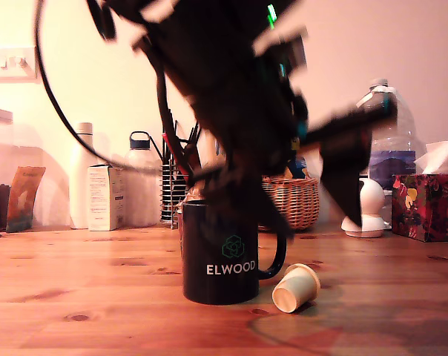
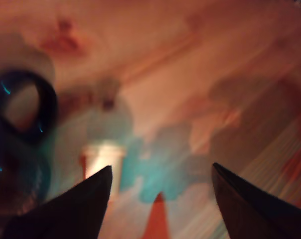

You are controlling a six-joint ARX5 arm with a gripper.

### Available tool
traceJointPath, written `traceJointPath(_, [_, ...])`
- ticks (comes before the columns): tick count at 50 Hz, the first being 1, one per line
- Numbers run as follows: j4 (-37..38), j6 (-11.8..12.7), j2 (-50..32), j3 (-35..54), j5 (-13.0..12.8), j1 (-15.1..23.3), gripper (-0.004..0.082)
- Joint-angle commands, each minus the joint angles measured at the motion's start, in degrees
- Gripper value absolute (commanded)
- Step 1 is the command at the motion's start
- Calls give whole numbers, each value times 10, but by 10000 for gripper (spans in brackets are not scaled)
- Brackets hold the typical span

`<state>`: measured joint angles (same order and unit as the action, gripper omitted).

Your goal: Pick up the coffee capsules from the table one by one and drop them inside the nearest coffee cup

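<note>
A reddish-brown wooden table [image 1: 76, 297] with visible knots and grain fills the lower part of the exterior view and stretches back to a pale wall. Above it, a large black robot arm [image 1: 224, 96] hangs down from the top of that view, blurred, with cables looping off toward the exterior view's left. Its gripper [image 2: 160, 181] shows in the wrist view as two dark pointed fingers [image 2: 80, 209] spread wide apart, with the capsule partly between them at the left finger's tip and wood below.

A glossy black coffee cup [image 1: 222, 252] stands upright on the table under the arm, with white ELWOOD lettering, a teal hexagon logo, and its loop handle pointing to the exterior view's right. In the wrist view the handle appears as a blurred dark ring.

Just beside the cup, near its handle on the exterior view's right, one cream-beige coffee capsule [image 1: 296, 288] lies tipped on its side on the table, its narrow closed end facing forward. It sits close to the cup but does not seem to touch it. The wrist view shows the capsule as a pale blurred shape near one gripper finger, not gripped.

Along the back of the table stand a white bottle [image 1: 83, 174], a small white carton [image 1: 105, 197], a woven basket [image 1: 294, 202], a clear water bottle [image 1: 391, 141], and a patterned tissue box [image 1: 430, 204].
</note>
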<state>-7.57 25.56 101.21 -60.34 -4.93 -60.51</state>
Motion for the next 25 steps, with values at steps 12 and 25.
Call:
traceJointPath(12, [-66, 0, 54, -65, 12, 14, 571])
traceJointPath(25, [-112, 0, 69, -84, 14, 30, 571])
